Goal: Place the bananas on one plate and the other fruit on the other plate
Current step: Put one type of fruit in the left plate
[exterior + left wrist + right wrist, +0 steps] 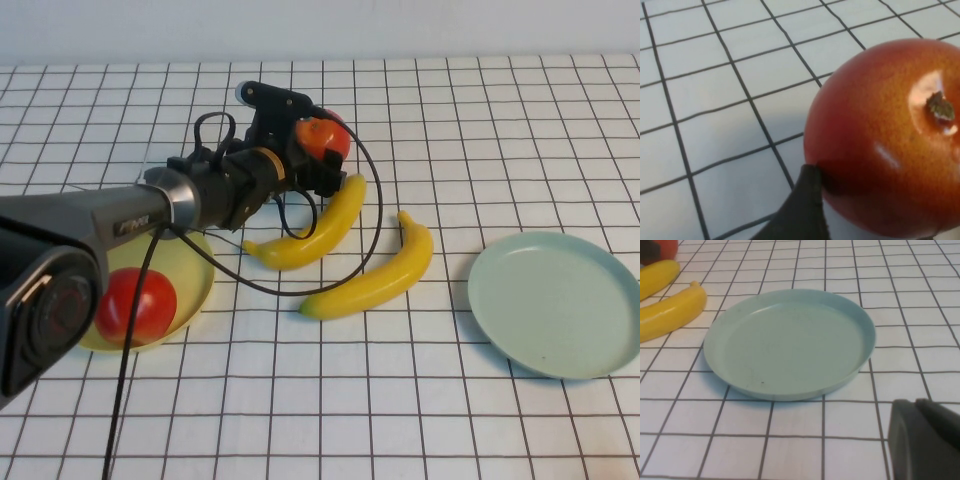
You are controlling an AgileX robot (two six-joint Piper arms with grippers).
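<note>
One apple (pixel 135 305) sits on the yellow plate (pixel 200 268), left hand (pixel 318 150) wide around the second apple (pixel 322 137), right hand (pixel 922 440) shut by the empty green plate (pixel 560 305), both bananas (pixel 372 275) left.

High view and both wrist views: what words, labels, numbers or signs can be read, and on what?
"PIPER", faint light lettering on the left arm's dark link in the high view; barely legible.
Nothing else: the apples, bananas, yellow plate and mint-green plate carry no text.
The left gripper at the far apple shows no label; the right gripper, near the mint-green plate, shows none.
</note>
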